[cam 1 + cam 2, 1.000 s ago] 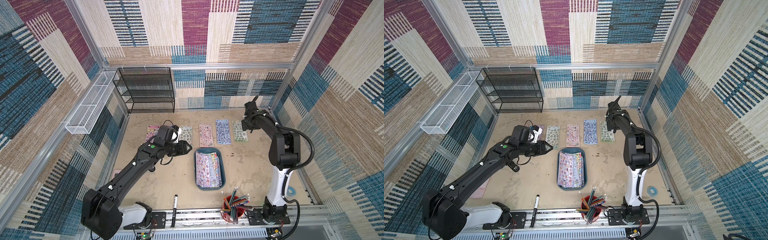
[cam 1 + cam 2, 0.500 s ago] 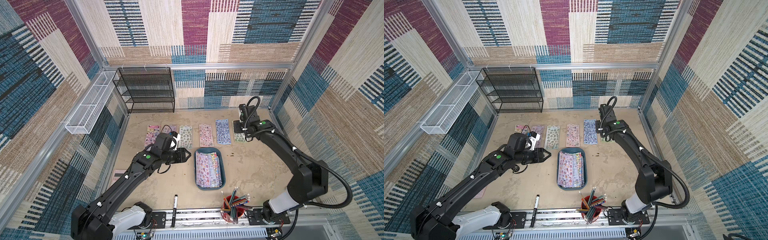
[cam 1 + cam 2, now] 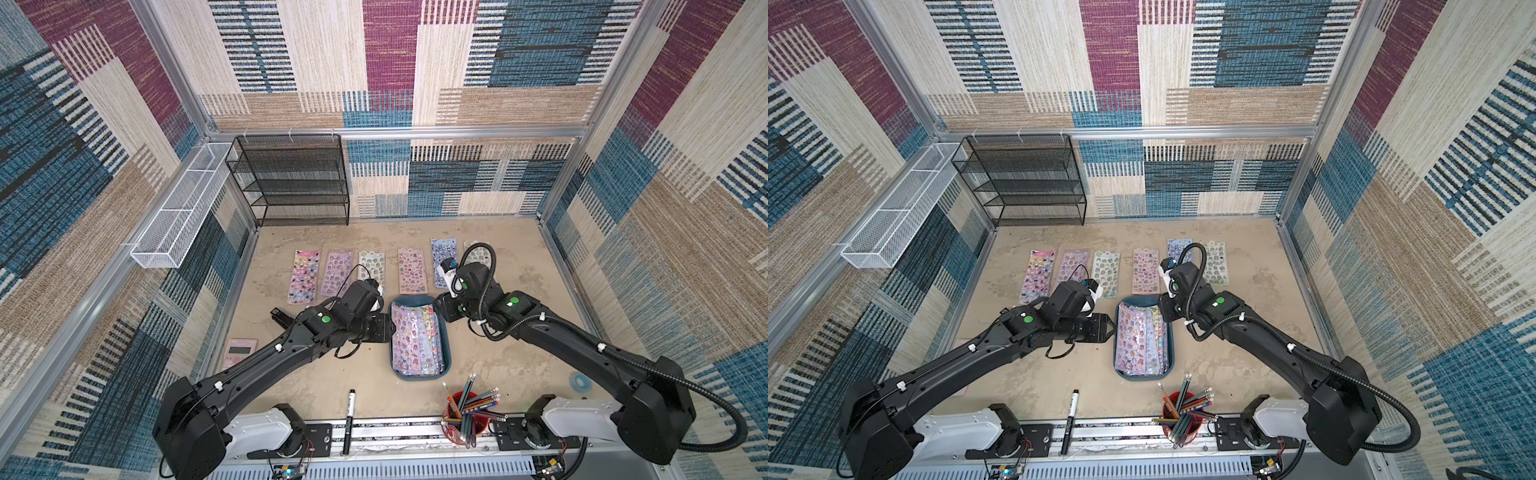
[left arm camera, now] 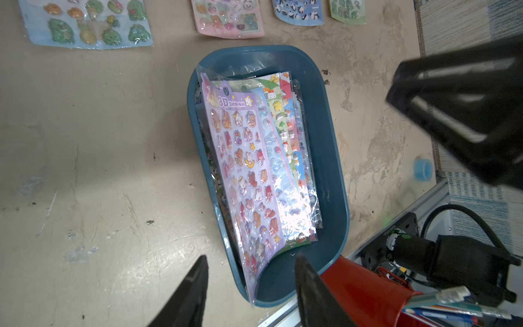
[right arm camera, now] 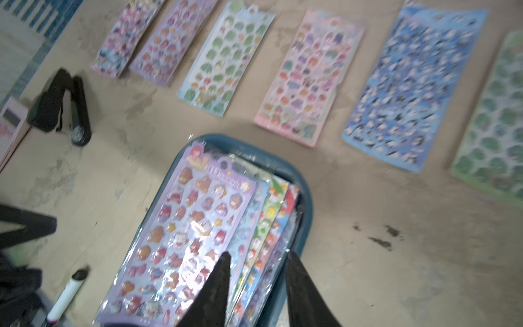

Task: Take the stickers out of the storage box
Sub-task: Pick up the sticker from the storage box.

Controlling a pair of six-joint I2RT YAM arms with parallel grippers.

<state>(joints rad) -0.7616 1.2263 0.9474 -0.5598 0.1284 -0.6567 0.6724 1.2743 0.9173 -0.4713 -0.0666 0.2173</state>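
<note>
- teal box (image 3: 420,376) sits about mid surface (image 3: 528,365), long side running near to far.
- stickers (image 3: 415,340) fill it as a fanned stack: lilac sheet (image 4: 243,175) on top, with pale blue, green and red edges peeking out on the right. in the left wrist view the lilac sheet leans along the left wall and its near end reaches over the rim.
- six more sheets (image 3: 412,270) lie flat in a row on the surface just far of the box. left to right: multicolour pink, lilac, pale green, pink, blue, green. the right arm partly hides the last one in a top view.
- left gripper (image 3: 1110,329) is just left of the box, about level with its middle. fingers are apart with nothing between them.
- right gripper (image 3: 444,312) is at the far right corner of the box, over the stack. the right wrist view is blurry, but its fingers (image 5: 220,271) are clearly apart and i can't see anything clamped.
- other bits: marker (image 3: 350,415) and red cup (image 4: 362,288) of pencils at the near edge, pink calculator (image 3: 240,351) on the left, blue tape roll (image 3: 579,380) on the right, black rack (image 3: 299,183) and white wire basket (image 3: 174,220) far left.
</note>
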